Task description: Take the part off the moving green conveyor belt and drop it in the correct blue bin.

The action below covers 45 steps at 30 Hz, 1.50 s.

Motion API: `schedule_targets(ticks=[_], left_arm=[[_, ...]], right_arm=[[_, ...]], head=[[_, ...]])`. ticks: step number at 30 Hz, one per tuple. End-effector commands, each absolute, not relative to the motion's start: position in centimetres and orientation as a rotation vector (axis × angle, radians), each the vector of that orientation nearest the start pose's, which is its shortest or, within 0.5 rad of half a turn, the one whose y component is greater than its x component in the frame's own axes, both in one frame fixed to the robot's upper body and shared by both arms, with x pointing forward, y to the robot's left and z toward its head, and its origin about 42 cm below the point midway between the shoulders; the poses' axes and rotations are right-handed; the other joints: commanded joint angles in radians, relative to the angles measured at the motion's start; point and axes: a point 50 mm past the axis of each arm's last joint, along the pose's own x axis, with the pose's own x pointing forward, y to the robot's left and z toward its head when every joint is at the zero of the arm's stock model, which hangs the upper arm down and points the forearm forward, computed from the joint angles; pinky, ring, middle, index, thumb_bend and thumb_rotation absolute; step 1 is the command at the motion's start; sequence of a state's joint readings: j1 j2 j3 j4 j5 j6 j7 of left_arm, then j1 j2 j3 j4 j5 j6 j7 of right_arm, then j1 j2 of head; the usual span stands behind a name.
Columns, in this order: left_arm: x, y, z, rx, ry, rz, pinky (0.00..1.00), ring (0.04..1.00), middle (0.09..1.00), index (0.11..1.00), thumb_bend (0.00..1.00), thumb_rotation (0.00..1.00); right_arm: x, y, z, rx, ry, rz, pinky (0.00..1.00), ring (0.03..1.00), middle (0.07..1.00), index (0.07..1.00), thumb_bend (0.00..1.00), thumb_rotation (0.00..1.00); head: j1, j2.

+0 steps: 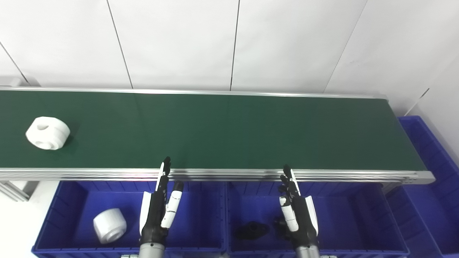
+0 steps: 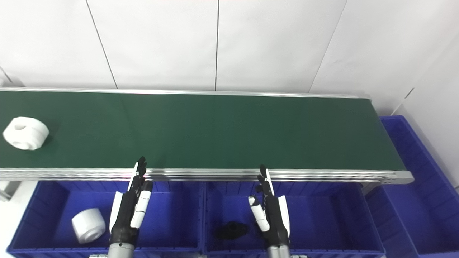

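Left hand: we see our left hand point(image 1: 157, 211) released, fingers straight and a little apart, holding nothing; it hovers over the left blue bin point(image 1: 64, 200), fingertips pointing at the near rail of the green conveyor belt point(image 1: 229, 129).
Right hand: our right hand point(image 1: 297, 211) is likewise released and holds nothing, fingers extended toward the belt's near rail, above the middle blue bin point(image 1: 351, 211).
Contact: we cannot tell whether either hand's fingertips touch the rail; they overlap its edge in both views.
White part: a white part point(image 1: 47, 132), rounded with holes in it, lies on the belt near its left end, well apart from both hands.
Left bin contents: a white cylinder-like part point(image 1: 109, 225) rests in the bin below the belt, just left of our left hand.
Middle bin contents: a black part point(image 1: 251, 230) lies in the bin below the belt, just left of our right hand.
Third bin: another blue bin point(image 1: 430, 157) stands beyond the belt's right end.
Obstacles: we see bare belt between the hands and the white part.
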<state>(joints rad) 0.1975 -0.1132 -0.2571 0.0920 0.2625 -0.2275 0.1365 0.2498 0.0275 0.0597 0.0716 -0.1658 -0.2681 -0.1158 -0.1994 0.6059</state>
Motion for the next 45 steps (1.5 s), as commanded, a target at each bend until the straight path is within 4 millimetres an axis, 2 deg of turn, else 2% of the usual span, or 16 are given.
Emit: schedule_targets(ticks=[1,32,36,37,38,40,44,45], left_arm=[[20.8,8.3,6.3,0.047,-0.064,-0.117,1.00,1.000,1.000,1.000,0.50,1.00],[20.7,7.9,5.8,0.053,-0.061,-0.120,1.00,1.000,1.000,1.000,0.48,1.00],[20.7,7.4,5.6,0.055,-0.059,-0.126,1.00,1.000,1.000,1.000,0.46,1.00],[20.7,7.1,5.5,0.050,-0.055,-0.130,1.00,1.000,1.000,1.000,0.45,1.00],[20.7,6.9,5.4,0.046,-0.052,-0.133,1.00,1.000,1.000,1.000,0.45,1.00],[20.6,6.3,5.1,0.041,-0.026,-0.145,1.00,1.000,1.000,1.000,0.46,1.00],[20.4,5.4,4.5,0.029,-0.007,-0.147,1.00,1.000,1.000,1.000,0.47,0.96],[20.4,5.2,4.5,0.025,-0.008,-0.146,1.00,1.000,1.000,1.000,0.44,0.94]], right_arm=[[19.5,-20.1,4.6,-0.122,-0.040,-0.077,0.96,0.977,0.999,1.000,0.88,1.00],[19.3,-20.4,4.3,-0.122,-0.041,-0.069,0.96,0.977,1.000,1.000,0.86,1.00],[19.3,-20.9,4.0,-0.115,-0.038,-0.070,0.96,0.982,1.000,1.000,0.89,1.00],[19.3,-21.3,3.9,-0.114,-0.039,-0.069,0.97,0.984,1.000,1.000,0.90,1.00],[19.3,-21.5,3.8,-0.113,-0.041,-0.067,0.97,0.988,1.000,1.000,0.90,1.00],[19.2,-22.3,3.3,-0.116,-0.041,-0.066,0.97,0.989,1.000,1.000,0.89,1.00],[18.9,-23.6,2.5,-0.133,-0.037,-0.066,0.95,0.982,1.000,1.000,0.86,1.00],[18.9,-23.9,2.4,-0.143,-0.036,-0.067,0.97,0.984,1.000,1.000,0.87,1.00]], head=[[0.003,-0.002],[0.022,-0.017],[0.074,-0.032],[0.118,-0.043],[0.118,-0.043],[0.170,-0.063],[0.234,-0.106],[0.234,-0.106]])
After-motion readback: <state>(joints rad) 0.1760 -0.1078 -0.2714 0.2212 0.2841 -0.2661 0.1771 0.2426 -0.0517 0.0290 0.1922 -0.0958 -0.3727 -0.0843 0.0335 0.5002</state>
